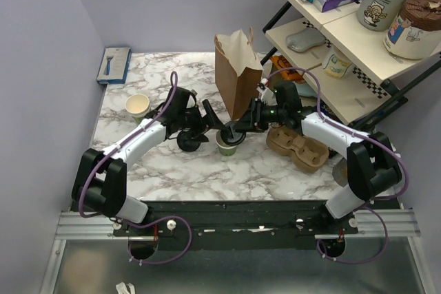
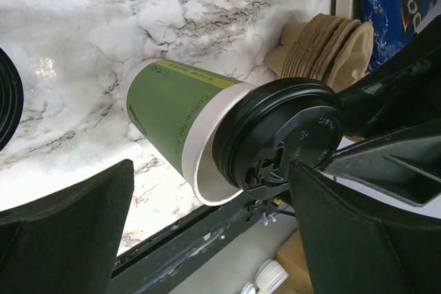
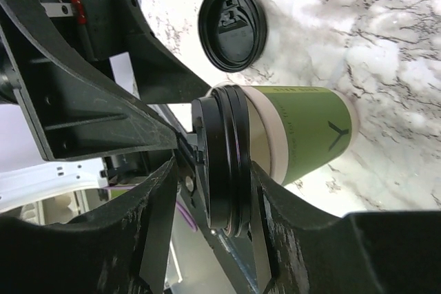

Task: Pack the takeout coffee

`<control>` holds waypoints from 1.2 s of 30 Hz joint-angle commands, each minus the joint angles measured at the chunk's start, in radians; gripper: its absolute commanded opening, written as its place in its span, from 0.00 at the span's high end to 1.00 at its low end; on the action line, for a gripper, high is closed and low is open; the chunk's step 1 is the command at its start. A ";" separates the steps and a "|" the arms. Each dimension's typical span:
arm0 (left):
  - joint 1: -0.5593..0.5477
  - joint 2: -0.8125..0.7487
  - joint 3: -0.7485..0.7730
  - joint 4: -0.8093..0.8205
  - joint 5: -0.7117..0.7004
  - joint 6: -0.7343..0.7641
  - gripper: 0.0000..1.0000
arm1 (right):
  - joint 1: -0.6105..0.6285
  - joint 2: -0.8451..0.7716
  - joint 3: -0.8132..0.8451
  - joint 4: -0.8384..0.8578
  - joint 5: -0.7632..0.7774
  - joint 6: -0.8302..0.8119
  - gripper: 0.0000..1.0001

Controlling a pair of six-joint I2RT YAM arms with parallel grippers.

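R gripper [image 3: 219,194] clamps lid [image 2: 279,139], askew on green cup [image 2: 172,111] — prob. empty inside.

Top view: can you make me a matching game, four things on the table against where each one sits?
Things: 1 brown paper bag; 2 pulp tray; 3 loose black lid; 4 blue box.
Places: A far left corner; B just left of the green cup; C standing behind the green cup; D right of the green cup.
Pairs: 1-C; 2-D; 3-B; 4-A.

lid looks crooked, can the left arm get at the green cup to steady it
Probably yes: the left fingers are open beside the green cup, and the right fingers pinch only its lid.
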 commanded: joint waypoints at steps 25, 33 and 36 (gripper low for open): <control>-0.024 0.104 0.057 0.096 0.090 -0.031 0.04 | 0.018 0.051 0.059 -0.199 0.074 -0.109 0.48; -0.026 0.123 0.057 0.088 0.096 -0.034 0.08 | 0.047 0.056 0.090 -0.213 0.056 -0.127 0.45; -0.027 0.116 0.057 0.081 0.087 -0.033 0.08 | 0.058 0.051 0.096 -0.231 0.054 -0.139 0.44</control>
